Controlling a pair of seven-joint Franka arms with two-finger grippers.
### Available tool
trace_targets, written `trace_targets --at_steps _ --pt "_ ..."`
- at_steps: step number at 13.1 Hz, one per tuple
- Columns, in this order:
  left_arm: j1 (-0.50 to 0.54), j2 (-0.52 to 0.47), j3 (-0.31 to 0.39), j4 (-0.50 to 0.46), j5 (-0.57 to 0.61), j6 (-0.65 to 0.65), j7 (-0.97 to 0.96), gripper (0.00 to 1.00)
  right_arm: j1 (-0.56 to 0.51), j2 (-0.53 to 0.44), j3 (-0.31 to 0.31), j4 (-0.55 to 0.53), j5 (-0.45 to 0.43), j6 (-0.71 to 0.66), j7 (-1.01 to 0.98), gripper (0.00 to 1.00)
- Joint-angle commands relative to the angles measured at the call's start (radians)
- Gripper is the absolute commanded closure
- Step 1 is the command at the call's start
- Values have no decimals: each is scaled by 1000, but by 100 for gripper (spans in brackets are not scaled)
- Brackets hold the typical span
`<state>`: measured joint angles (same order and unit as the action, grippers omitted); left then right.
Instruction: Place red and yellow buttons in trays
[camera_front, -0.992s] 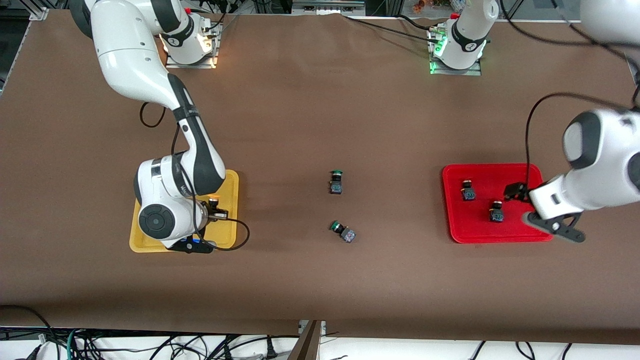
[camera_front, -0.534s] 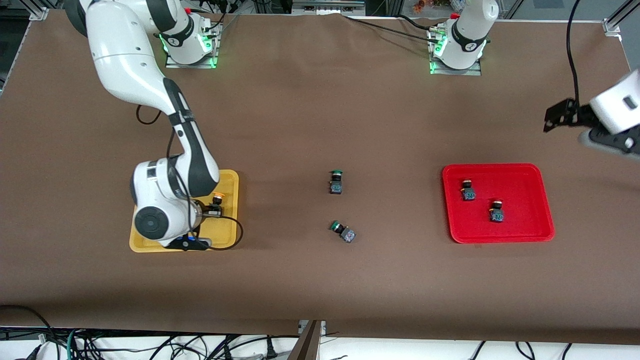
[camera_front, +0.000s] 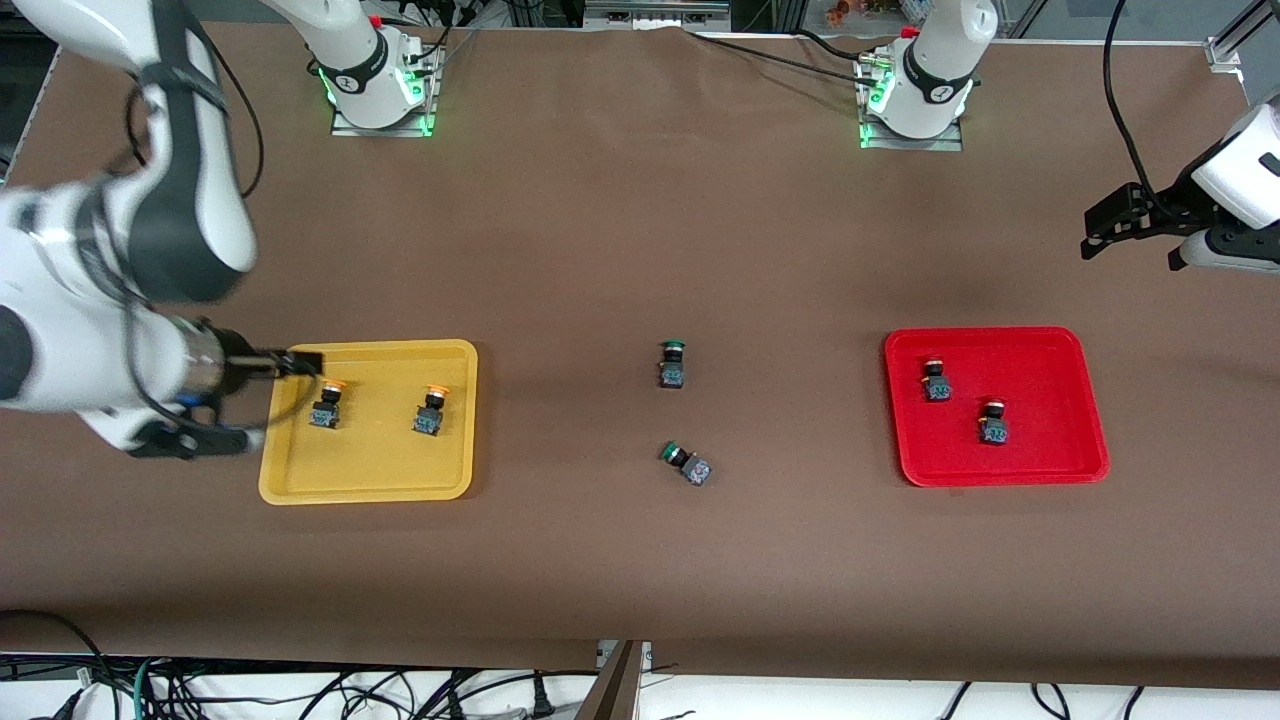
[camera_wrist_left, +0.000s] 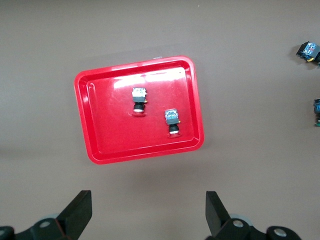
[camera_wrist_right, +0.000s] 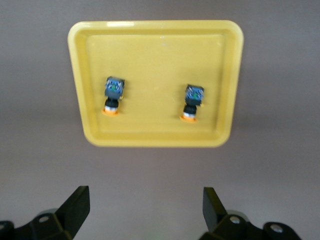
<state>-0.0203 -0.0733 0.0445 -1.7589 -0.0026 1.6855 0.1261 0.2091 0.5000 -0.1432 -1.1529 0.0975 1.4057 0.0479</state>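
Note:
The yellow tray (camera_front: 370, 478) holds two yellow buttons (camera_front: 325, 405) (camera_front: 432, 408), both on their sides. The red tray (camera_front: 1050, 450) holds two red buttons (camera_front: 936, 382) (camera_front: 993, 422). My right gripper (camera_front: 215, 440) hangs open and empty in the air just off the yellow tray's edge, toward the right arm's end of the table. My left gripper (camera_front: 1185, 258) is open and empty, high over bare table at the left arm's end. The right wrist view shows the open gripper (camera_wrist_right: 145, 210), the yellow tray (camera_wrist_right: 155, 60) and both buttons. The left wrist view shows the open gripper (camera_wrist_left: 148, 212) and the red tray (camera_wrist_left: 100, 135).
Two green-capped buttons lie on the brown table between the trays: both on their sides, one nearer the front camera. They also show at the edge of the left wrist view (camera_wrist_left: 307, 50).
My right gripper has lifted off the yellow tray and swung toward its end of the table, uncovering both yellow buttons. My left gripper left the red tray and has moved up and away.

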Motion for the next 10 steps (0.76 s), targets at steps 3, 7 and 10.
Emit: trace_targets --at_steps 3,7,10 --pt "2 12 -3 42 -2 -69 -8 0 -27 -282 37 -143 -41 -71 -19 0" --pt "2 13 -3 47 -2 -69 -8 0 -51 -519 37 -362 -56 7 -6 0" --pt "2 18 -3 47 -2 -69 -8 0 -59 -551 34 -415 -59 -3 -17 0"
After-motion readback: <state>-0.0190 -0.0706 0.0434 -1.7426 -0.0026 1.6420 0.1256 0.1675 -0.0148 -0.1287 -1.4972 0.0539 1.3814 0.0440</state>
